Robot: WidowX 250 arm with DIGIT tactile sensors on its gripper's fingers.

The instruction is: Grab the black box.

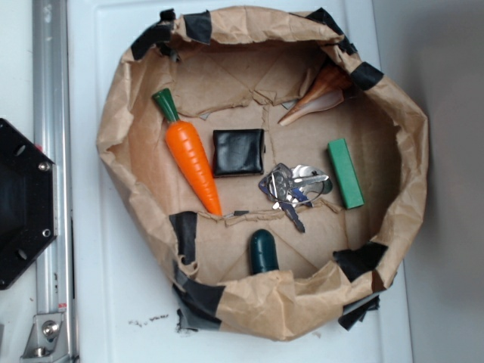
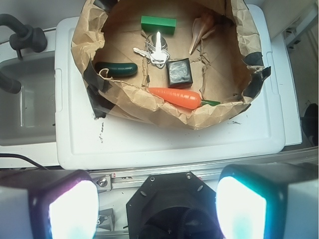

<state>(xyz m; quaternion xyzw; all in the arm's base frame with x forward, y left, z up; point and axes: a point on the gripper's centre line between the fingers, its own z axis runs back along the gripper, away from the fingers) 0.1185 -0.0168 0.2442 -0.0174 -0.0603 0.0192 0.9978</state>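
Lying flat: glossy black box | beside ridged orange carrot

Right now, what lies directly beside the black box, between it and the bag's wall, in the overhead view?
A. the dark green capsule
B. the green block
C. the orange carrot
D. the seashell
C: in the exterior view the orange carrot lies right along one side of the black box, while the keys sit on its other side.
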